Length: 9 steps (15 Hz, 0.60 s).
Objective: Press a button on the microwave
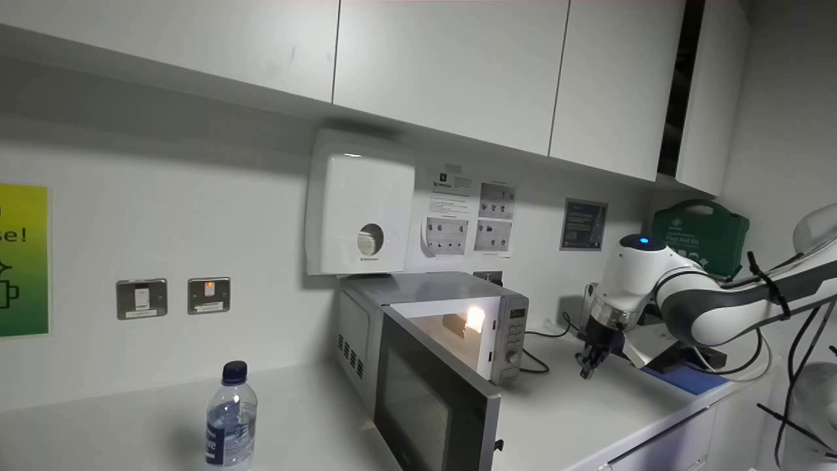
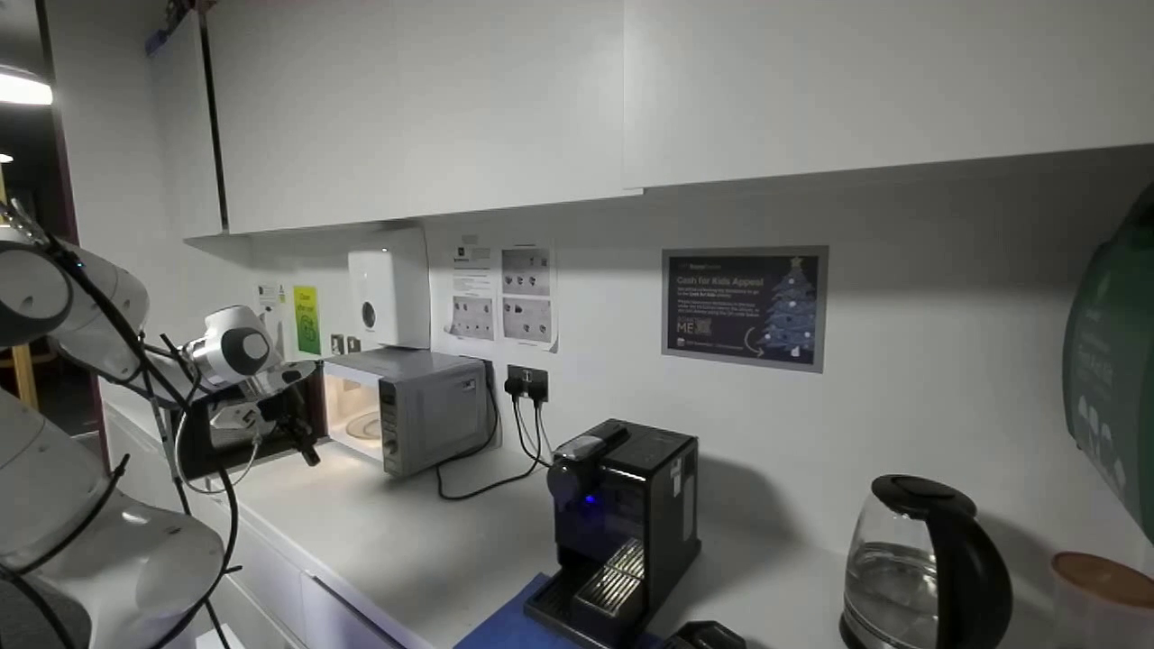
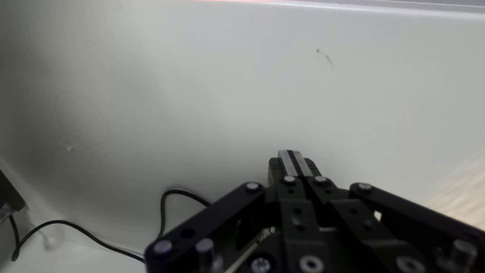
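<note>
Gripper (image 3: 291, 153) closed, fingertips (image 3: 287, 163) together, angled downward. Cabinets (image 1: 444, 72) span the top of both exterior views. Counter (image 2: 388, 532) below them, gripper over it. Microwave (image 2: 442, 406) on the counter under the cabinets, apart from the gripper; door (image 1: 418, 392) swung wide, light (image 1: 475, 318) on inside, panel (image 1: 502, 340) on the edge away from the hinge. Wall box (image 1: 359, 203), white, just above the microwave. Coffee machine (image 2: 622, 514) farther along the counter, partly on a blue mat (image 2: 509, 622). First-aid box (image 1: 700, 235), green, by the end wall (image 1: 785, 150). Kettle (image 2: 929, 559) upright past the coffee machine, partly filled. Bottle (image 1: 230, 418) upright on the counter, hinge side of the microwave, blue cap (image 1: 235, 372) on. Black cable (image 3: 57, 221) curves across the lower left of the wrist view. Buttons (image 1: 515, 335) on the panel, knob (image 1: 511, 356) just below them.
</note>
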{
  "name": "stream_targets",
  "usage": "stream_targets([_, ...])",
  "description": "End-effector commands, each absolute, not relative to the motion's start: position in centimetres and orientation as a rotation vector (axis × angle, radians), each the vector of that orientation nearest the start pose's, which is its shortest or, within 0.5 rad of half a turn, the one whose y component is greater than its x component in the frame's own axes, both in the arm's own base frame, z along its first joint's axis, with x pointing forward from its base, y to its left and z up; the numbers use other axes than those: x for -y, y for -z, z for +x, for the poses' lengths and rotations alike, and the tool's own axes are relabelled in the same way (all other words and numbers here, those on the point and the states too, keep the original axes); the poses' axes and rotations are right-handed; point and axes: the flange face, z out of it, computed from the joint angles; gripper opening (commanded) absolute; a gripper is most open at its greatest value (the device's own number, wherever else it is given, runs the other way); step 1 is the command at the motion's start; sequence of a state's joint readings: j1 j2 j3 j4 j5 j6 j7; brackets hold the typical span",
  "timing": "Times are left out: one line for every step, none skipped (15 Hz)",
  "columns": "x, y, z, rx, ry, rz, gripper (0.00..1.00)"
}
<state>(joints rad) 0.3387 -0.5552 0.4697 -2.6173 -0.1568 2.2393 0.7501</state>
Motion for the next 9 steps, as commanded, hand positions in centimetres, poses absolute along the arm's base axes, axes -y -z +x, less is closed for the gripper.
stream_targets([-27.6, -42.2, 27.7, 0.161, 0.584, -3.302, 0.0])
stream_targets([-27.3, -41.5, 27.8, 0.145, 0.609, -3.307, 0.0])
stream_targets([-27.0, -41.1, 27.9, 0.126, 0.618, -3.314, 0.0])
stream_targets([-26.7, -40.4, 28.0, 0.102, 0.627, -3.318, 0.0])
stream_targets([-26.5, -39.9, 28.2, 0.082, 0.638, -3.318, 0.0])
stream_targets([-26.4, -39.3, 28.3, 0.066, 0.656, -3.316, 0.0])
stream_targets([-26.2, -38.7, 28.6, 0.064, 0.682, -3.308, 0.0])
stream_targets([-26.1, -38.2, 28.8, 0.065, 0.71, -3.297, 0.0])
stream_targets([-26.0, -37.8, 29.1, 0.067, 0.737, -3.286, 0.0])
